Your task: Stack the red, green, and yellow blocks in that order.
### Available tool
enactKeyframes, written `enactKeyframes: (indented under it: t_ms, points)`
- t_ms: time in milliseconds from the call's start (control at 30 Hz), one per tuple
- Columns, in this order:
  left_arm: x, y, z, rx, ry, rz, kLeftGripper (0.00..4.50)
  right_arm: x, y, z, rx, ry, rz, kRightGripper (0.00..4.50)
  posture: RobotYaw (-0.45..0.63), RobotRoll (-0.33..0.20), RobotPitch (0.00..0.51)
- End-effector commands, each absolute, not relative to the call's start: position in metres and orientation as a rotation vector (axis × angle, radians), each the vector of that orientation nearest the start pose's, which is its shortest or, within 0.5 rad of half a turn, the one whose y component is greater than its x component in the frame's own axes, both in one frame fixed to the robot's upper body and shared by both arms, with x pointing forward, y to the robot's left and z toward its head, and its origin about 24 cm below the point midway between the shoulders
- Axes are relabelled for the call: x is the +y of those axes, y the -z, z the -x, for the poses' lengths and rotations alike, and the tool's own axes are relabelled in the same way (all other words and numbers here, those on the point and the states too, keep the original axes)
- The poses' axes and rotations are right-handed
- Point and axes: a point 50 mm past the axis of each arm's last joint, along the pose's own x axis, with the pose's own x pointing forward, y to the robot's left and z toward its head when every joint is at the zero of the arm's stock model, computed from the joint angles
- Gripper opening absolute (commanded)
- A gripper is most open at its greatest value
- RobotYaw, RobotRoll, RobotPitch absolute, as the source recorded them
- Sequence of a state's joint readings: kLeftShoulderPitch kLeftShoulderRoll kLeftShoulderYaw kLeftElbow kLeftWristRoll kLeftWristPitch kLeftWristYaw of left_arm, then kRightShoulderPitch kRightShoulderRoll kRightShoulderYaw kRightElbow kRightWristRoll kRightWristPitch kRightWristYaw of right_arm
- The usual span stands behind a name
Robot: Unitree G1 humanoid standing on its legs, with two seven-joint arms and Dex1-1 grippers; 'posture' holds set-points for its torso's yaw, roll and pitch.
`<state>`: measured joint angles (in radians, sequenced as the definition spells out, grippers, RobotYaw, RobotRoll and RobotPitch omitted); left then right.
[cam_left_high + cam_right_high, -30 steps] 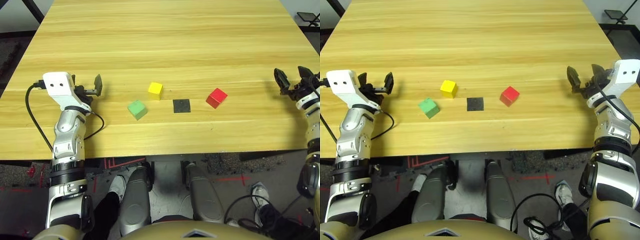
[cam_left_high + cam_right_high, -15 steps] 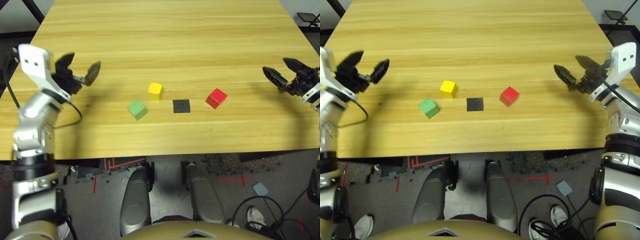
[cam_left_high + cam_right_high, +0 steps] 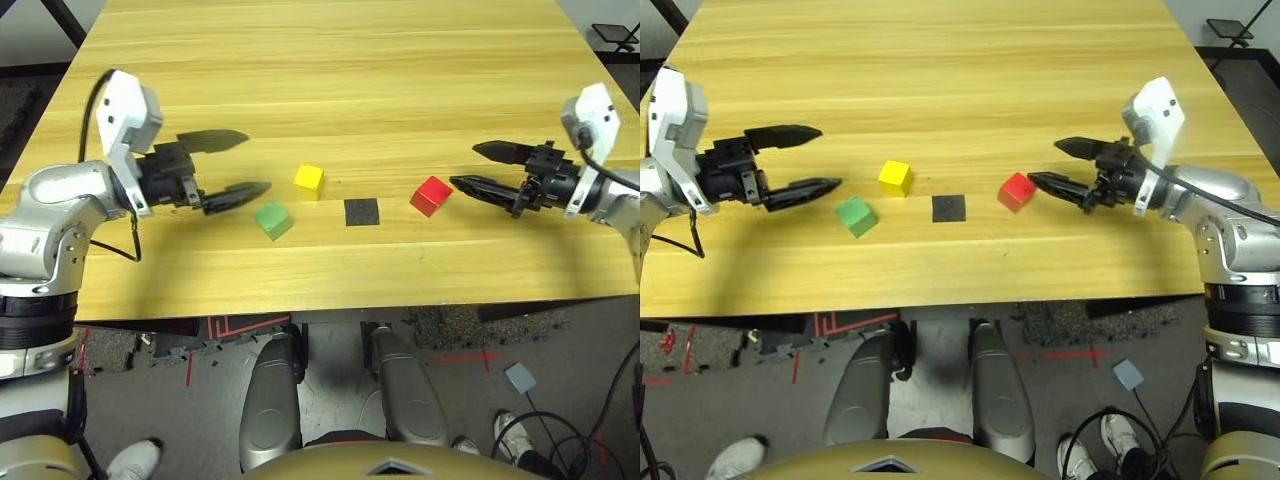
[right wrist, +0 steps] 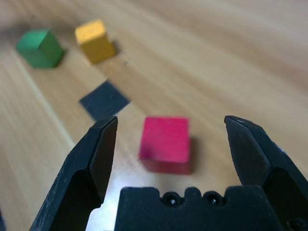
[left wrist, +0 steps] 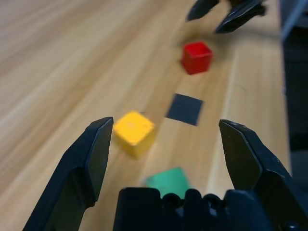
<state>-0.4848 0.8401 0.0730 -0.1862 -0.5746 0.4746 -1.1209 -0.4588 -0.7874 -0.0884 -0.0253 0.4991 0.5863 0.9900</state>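
"Red block (image 3: 431, 196), green block (image 3: 274, 220), yellow block (image 3: 309, 182): where are the 3 of them?"

"All on the wooden table (image 3: 350, 80), standing apart. Green and yellow are left of the flat black patch (image 3: 362, 212), red is right of it. Yellow sits near green, farther from the robot and a little to the right."

"Any writing on them?"

"Their visible faces are plain colour, and the patch is plain black."

"And the claws?"

"Both open and empty. The left gripper (image 3: 258, 162) has its 2 black fingers spread, pointing in toward green and yellow. The right gripper (image 3: 463, 165) has its 2 spread as well, pointing in toward red."

"Anything in the way?"

"In the right eye view, 1 right fingertip overlaps red's edge. I can't tell whether they touch. Yellow is the nearest neighbour to green, and the patch lies flat between yellow and red."

"What else is around?"

"A black cable (image 3: 118, 250) loops beside the left wrist. Down on the floor there's red tape (image 3: 465, 358), a small grey-blue plate (image 3: 520, 377) and a person's light shoe (image 3: 133, 462), over on the left."
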Motion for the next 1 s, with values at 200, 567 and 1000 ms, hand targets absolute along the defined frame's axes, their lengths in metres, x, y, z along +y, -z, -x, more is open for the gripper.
enactKeyframes:
  t_ms: [200,567,1000]
  points:
    - [0.196,-0.213,-0.267,0.019,1.222,-0.413,4.48,-0.221,-0.171,-0.296,0.211,-0.946,0.269,4.50,0.17,-0.074,0.260]
    - [0.197,-0.212,-0.261,0.019,1.190,-0.408,4.50,-0.217,-0.162,-0.307,0.229,-0.951,0.320,3.91,0.20,-0.071,0.269]
    - [0.198,-0.213,-0.260,0.011,1.162,-0.394,4.50,-0.185,-0.179,-0.310,0.195,-1.281,0.414,2.06,0.22,-0.078,0.256]
